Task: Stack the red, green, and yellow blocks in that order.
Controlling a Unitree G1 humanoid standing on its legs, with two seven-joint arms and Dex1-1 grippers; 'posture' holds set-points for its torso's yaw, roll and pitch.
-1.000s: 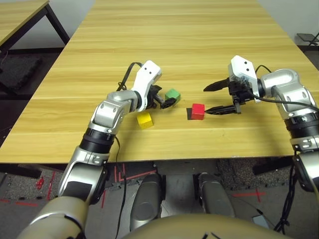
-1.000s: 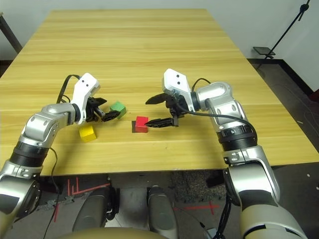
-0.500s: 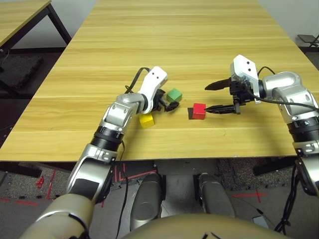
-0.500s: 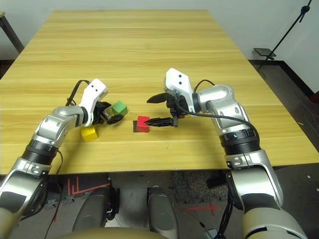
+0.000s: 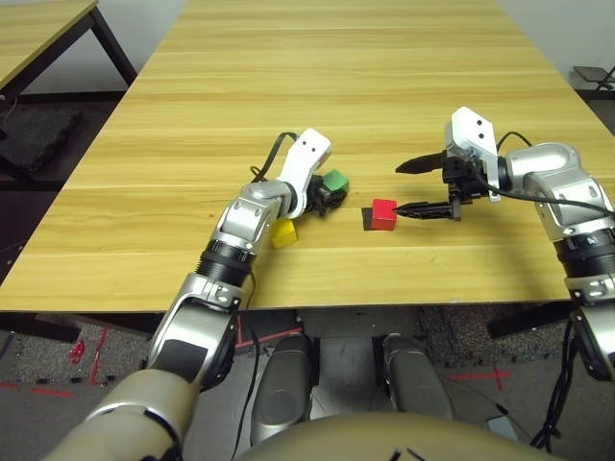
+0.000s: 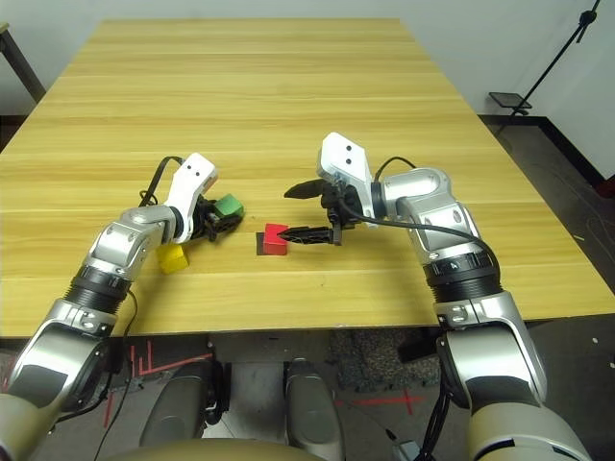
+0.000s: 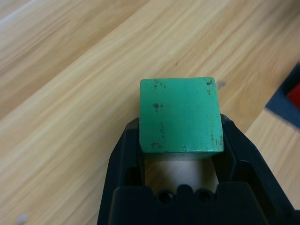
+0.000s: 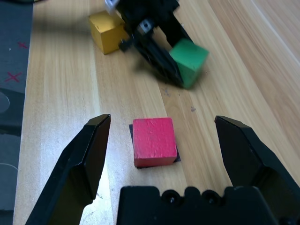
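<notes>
The green block (image 7: 180,115) sits on the table left of centre, and my left gripper (image 5: 327,192) is shut on it, one black finger (image 7: 131,140) pressed against each side. The yellow block (image 5: 282,233) lies just behind and beside my left wrist, nearer the front edge. To the right, the red block (image 5: 383,213) rests on a flat black patch (image 5: 366,219). My right gripper (image 5: 398,192) is open just right of the red block, its fingers spread wide to either side of it without touching, as the right wrist view shows (image 8: 153,140).
The wooden table (image 5: 346,77) stretches far back from the blocks. Its front edge runs close below the blocks. A second table (image 5: 38,29) stands off to the far left, and a dark stand (image 6: 577,38) is on the floor at the far right.
My left gripper has reached forward to the green block and shut on it. The right gripper has stayed open beside the red block.
</notes>
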